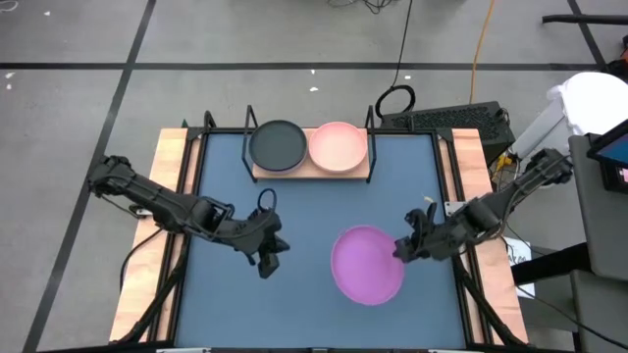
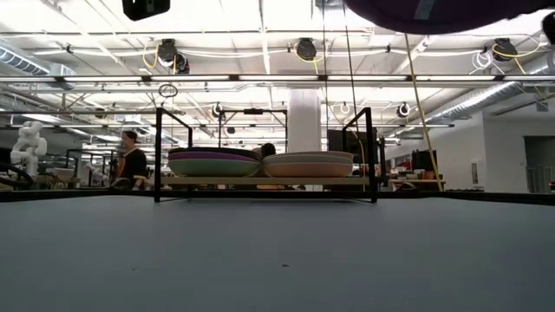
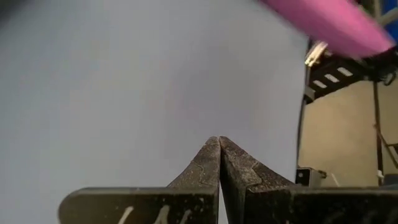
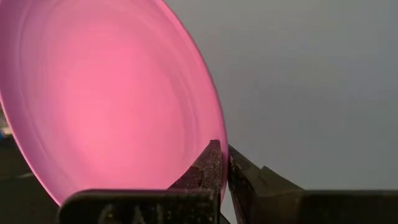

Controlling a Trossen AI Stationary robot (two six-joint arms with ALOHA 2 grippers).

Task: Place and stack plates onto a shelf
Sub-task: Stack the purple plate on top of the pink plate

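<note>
Purple plate [image 1: 367, 265] at lower centre-right of the high view, held above the dark blue mat [image 1: 226, 294], rim pinched between the closed fingers of the right gripper [image 1: 401, 251] at the plate's right edge; in the right wrist view the same plate [image 4: 106, 93] fills the upper left, its rim caught between the two dark fingertips [image 4: 211, 163]. Seen from below as a dark purple shape [image 2: 434, 13] at the top right of the low view, clear of the mat. Left gripper [image 1: 268, 263] at lower centre-left of the high view, over bare mat, fingers closed tip to tip on nothing, as the left wrist view shows [image 3: 219, 149]. Wooden shelf [image 1: 263, 174] at upper centre of the high view, framed by black wire posts [image 2: 158, 156]: dark grey plate [image 1: 278, 144] topping the left stack, pink plate [image 1: 339, 146] topping the right, the two just beside each other. In the low view, left stack [image 2: 214, 161] several plates deep, with purple and pale green layers; right stack [image 2: 308, 164] pale, count unclear.
</note>
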